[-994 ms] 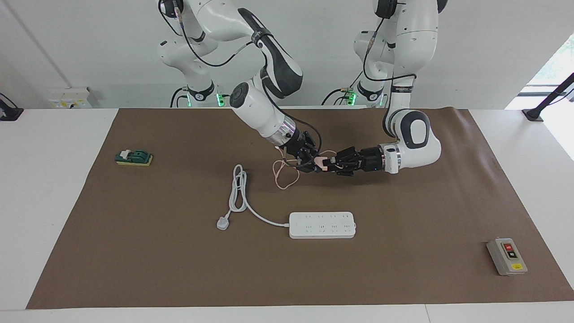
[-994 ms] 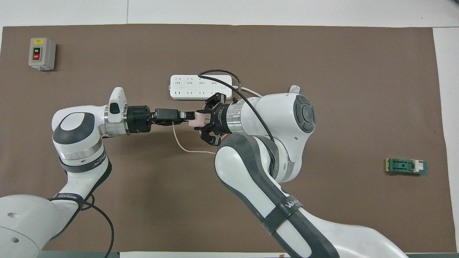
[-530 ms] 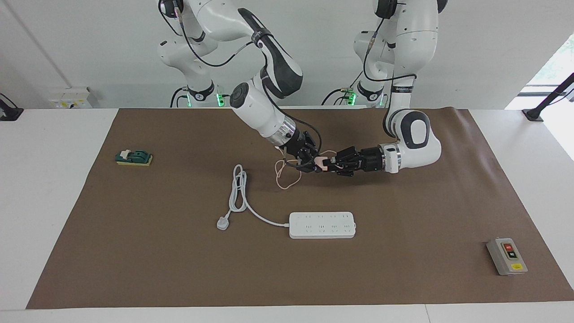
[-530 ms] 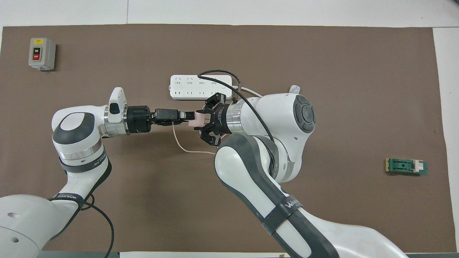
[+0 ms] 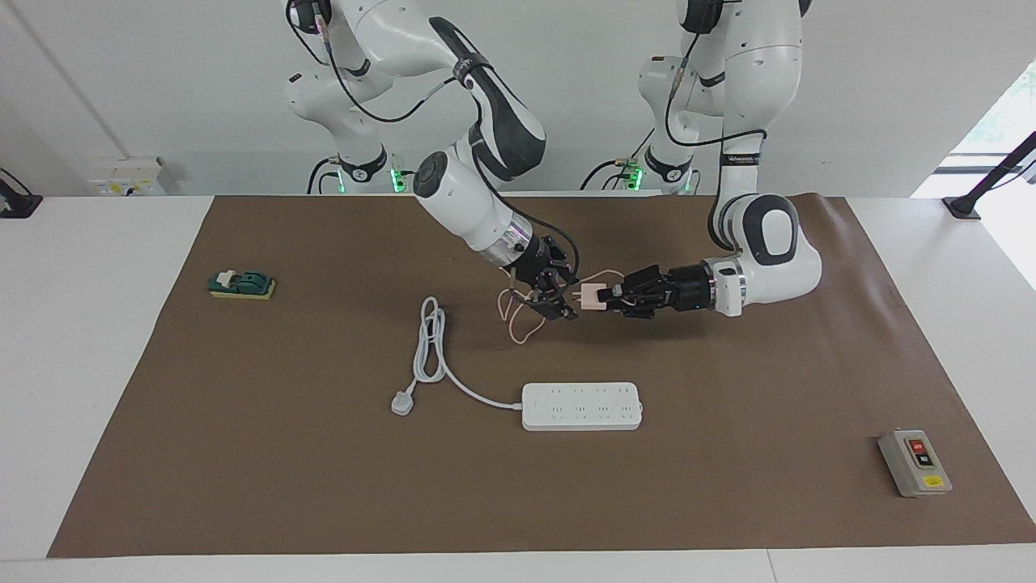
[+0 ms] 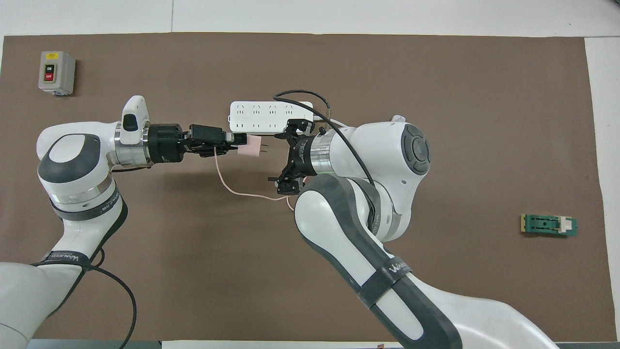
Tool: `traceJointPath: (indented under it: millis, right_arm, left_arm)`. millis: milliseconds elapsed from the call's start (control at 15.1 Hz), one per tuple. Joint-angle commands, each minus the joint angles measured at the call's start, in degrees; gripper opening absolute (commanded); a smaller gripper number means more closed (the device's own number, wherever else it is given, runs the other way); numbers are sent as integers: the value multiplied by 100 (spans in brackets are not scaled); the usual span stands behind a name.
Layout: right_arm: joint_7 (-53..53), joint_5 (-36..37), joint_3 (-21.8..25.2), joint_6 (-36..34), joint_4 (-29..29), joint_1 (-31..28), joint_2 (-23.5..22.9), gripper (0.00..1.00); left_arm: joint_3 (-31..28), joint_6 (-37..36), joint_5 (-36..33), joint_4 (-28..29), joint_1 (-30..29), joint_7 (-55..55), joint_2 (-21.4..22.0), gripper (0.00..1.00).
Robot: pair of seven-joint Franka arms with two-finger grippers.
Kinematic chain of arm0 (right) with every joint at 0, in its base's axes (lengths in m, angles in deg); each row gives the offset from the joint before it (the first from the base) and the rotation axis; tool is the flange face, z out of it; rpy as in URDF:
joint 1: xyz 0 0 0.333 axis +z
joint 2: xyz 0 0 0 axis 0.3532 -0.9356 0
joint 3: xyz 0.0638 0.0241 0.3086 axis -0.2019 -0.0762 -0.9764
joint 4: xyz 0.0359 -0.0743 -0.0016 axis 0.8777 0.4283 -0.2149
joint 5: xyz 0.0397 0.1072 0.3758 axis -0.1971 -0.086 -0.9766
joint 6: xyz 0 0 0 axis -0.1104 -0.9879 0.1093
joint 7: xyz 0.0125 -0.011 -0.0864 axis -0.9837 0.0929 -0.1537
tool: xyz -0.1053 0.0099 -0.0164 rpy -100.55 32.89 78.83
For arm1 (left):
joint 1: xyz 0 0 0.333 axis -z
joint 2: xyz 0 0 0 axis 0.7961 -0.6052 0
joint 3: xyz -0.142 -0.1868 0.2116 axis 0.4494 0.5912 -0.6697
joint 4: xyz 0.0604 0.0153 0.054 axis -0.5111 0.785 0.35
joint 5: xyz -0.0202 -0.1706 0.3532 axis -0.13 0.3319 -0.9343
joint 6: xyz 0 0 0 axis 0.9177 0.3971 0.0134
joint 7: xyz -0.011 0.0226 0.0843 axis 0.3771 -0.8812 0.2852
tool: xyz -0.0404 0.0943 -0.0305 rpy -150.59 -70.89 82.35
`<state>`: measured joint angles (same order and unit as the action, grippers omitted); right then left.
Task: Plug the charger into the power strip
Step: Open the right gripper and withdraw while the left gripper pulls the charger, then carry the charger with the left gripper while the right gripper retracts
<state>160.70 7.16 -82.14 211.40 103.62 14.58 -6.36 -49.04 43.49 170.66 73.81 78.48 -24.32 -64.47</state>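
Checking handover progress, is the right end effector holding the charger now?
No, the right end effector stands open and apart from the charger, which only the left end effector grips.

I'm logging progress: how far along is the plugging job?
Done: the charger is off the table, and the left gripper alone holds it, shut on its body with the prongs bare. In hand: the right gripper stands open just off the prongs, holding nothing. Left: carry the charger to the power strip, which lies with no plug in its sockets, and push it in.
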Motion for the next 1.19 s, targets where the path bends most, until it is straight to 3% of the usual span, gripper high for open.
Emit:
traceJointPath:
  millis: [0, 265, 464, 597, 663, 928, 1127]
  right_arm:
    - [-126, 113, -20, -102, 19, -221, 98, 100]
    - [-1275, 719, -2, -602, 19, -528, 300, 100]
    - [-1953, 1316, 7, -1401, -8, -967, 589, 100]
    - [-2305, 1834, 7, -1815, -17, -1196, 774, 100]
    - [-2541, 2228, 7, -2104, -25, -1301, 879, 100]
    - [-3595, 3530, -2, -2992, -25, -1793, 1310, 100]
    - [-4816, 4092, 33, -3748, -25, -2031, 1775, 100]
  left_arm:
    - [-149, -8, -417, -249, -32, 531, 79, 0]
    - [-447, -16, -1452, -996, -41, 1489, 79, 0]
    - [-685, -16, -2262, -1261, -41, 1737, 79, 0]
    - [-764, -34, -2692, -1392, -49, 1973, 87, 0]
    - [-999, -121, -3156, -1628, -32, 2140, 87, 0]
    - [-1054, -367, -4484, -2568, 3, 2766, -9, 0]
    - [-1063, -324, -4777, -2632, 38, 2775, -9, 0]
